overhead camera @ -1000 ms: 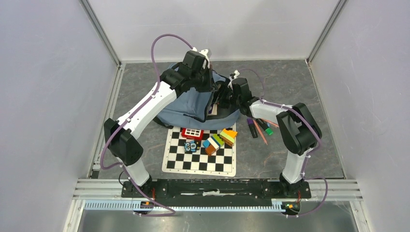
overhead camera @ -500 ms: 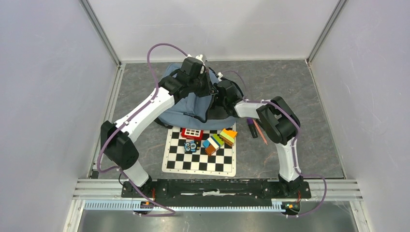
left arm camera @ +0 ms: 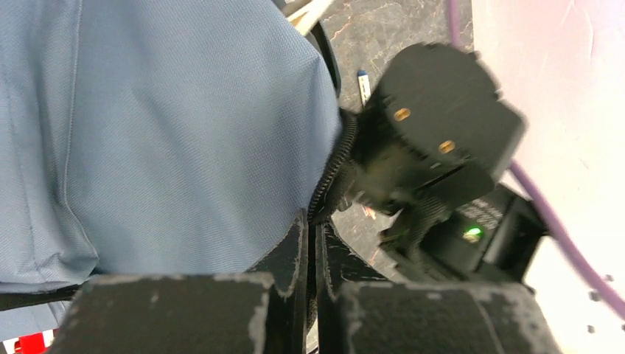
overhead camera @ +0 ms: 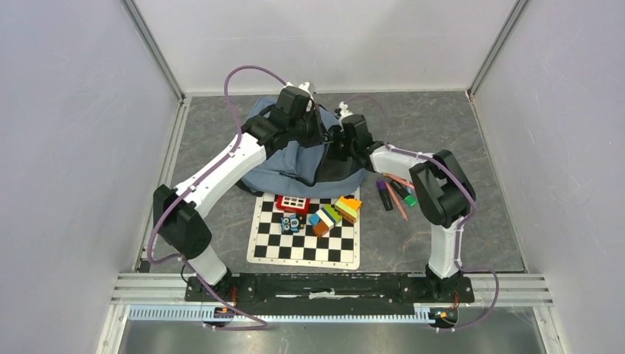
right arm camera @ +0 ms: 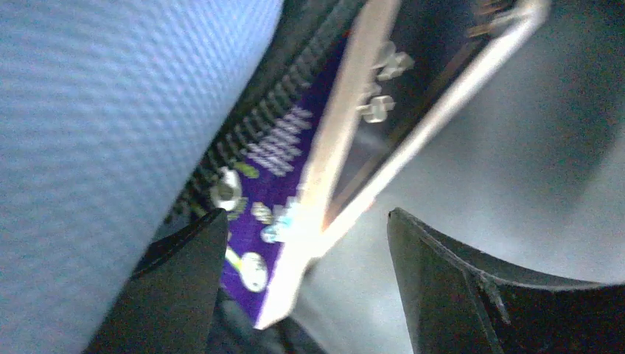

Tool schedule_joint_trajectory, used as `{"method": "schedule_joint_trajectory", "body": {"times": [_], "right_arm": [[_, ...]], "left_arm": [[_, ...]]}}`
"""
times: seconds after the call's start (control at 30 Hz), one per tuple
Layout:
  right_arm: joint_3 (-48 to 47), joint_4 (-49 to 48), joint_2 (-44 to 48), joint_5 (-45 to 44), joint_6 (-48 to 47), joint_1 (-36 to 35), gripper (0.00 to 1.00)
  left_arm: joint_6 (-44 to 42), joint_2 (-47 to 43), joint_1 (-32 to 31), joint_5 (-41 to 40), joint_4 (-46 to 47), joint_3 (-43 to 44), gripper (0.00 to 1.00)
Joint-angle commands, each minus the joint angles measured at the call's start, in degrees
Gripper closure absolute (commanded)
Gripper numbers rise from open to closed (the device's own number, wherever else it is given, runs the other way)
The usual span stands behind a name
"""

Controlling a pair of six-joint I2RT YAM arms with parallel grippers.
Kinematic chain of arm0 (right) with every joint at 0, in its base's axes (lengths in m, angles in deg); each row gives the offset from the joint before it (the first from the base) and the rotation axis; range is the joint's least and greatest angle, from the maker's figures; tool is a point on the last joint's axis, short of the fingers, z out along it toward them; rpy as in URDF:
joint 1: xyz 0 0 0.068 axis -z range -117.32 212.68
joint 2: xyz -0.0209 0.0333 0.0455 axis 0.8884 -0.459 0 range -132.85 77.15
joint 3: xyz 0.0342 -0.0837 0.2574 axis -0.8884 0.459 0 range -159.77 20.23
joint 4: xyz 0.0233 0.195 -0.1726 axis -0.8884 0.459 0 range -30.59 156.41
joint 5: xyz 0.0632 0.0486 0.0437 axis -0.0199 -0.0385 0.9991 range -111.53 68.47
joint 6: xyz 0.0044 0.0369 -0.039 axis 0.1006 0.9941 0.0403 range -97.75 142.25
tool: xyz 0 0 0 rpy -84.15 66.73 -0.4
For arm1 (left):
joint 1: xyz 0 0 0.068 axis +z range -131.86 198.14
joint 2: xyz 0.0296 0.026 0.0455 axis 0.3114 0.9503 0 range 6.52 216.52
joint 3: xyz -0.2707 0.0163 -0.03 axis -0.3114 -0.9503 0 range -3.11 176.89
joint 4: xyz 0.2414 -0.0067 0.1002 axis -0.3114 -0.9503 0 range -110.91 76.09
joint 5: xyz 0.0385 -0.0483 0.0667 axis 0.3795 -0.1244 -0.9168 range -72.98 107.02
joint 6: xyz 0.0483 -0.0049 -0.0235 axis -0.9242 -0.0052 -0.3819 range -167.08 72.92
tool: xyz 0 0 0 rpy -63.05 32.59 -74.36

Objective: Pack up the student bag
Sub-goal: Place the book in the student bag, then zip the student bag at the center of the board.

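Observation:
The student bag (overhead camera: 291, 158), dusty-blue with black zipper trim, lies behind the chessboard (overhead camera: 306, 247). My left gripper (overhead camera: 315, 131) is shut on the zipper edge of the bag's opening; in the left wrist view its jaws (left arm camera: 313, 221) pinch the black trim beside the blue fabric (left arm camera: 169, 133). My right gripper (overhead camera: 342, 141) reaches into the opening. In the right wrist view it (right arm camera: 306, 221) stands open, and a purple-covered book (right arm camera: 276, 184) with a pale edge lies between the fingers, loose, against the bag's zipper (right arm camera: 250, 125). A dark flat item (right arm camera: 413, 81) with a light rim lies alongside it.
Several toy blocks, among them a red one (overhead camera: 292, 203) and an orange-yellow one (overhead camera: 348, 208), sit on the chessboard's far edge. Markers and pencils (overhead camera: 396, 195) lie on the table right of the bag. Grey walls enclose the table.
My right gripper carried the book into the bag's opening and then opened, letting go of it. The left gripper kept its hold on the bag's edge.

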Motion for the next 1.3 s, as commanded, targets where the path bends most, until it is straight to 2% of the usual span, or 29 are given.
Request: {"method": "schedule_joint_trajectory", "body": {"times": [0.0, 0.17, 0.23, 0.3, 0.33, 0.4, 0.47, 0.53, 0.63, 0.8, 1.0, 1.13, 1.27], "right_arm": [[0.37, 9.82, 7.29, -6.15, -16.21, 3.67, 0.15], [5.83, 17.14, 16.21, -13.18, -22.58, 6.55, 0.12], [8.98, 18.34, 20.16, -15.48, -24.23, 8.42, 0.11], [12.07, 19.63, 24.28, -17.79, -25.24, 10.69, 0.11], [13.74, 20.08, 26.39, -18.63, -25.97, 11.89, 0.10], [16.41, 20.88, 31.11, -20.88, -27.70, 13.24, 0.10], [17.98, 21.96, 35.10, -23.28, -29.67, 13.60, 0.09], [18.47, 23.16, 38.57, -24.05, -30.86, 13.66, 0.09], [18.65, 22.64, 43.52, -22.08, -31.46, 13.54, 0.09], [16.01, 17.80, 44.79, -6.83, -33.17, 12.53, 0.09], [4.76, 22.80, 33.39, -2.10, -39.09, 1.13, 0.13], [-3.04, 25.18, 23.61, 2.15, -39.69, -5.06, 0.17], [-14.35, 32.97, 13.29, -1.56, -39.94, -10.84, 0.26]], "left_arm": [[-1.18, -1.39, -0.56, -0.47, -3.11, 1.95, 0.97], [-3.11, -2.38, -0.62, -2.16, -2.86, 0.74, 0.90], [-3.47, -2.56, -0.56, -1.82, -2.67, 0.24, 0.81], [-4.02, -2.56, -0.56, -0.83, -2.50, -0.33, 0.63], [-4.33, -2.61, -0.57, -0.50, -2.39, -0.70, 0.47], [-4.86, -3.10, -0.60, -0.84, -2.38, -1.53, 0.22], [-5.13, -4.14, -0.56, -1.89, -2.38, -2.42, 0.09], [-5.15, -5.90, -0.48, -2.82, -2.63, -3.20, 0.01], [-4.74, -8.64, 0.09, -4.81, -4.31, -4.24, 0.00], [0.19, -13.26, 6.32, -4.92, -5.88, -11.65, 0.00], [6.87, -19.58, 15.91, -4.93, -2.48, -24.27, 0.00], [8.63, -21.61, 20.45, -3.21, 1.04, -30.56, 0.00], [8.38, -21.48, 23.30, -2.29, 3.05, -33.84, 0.00]]}}
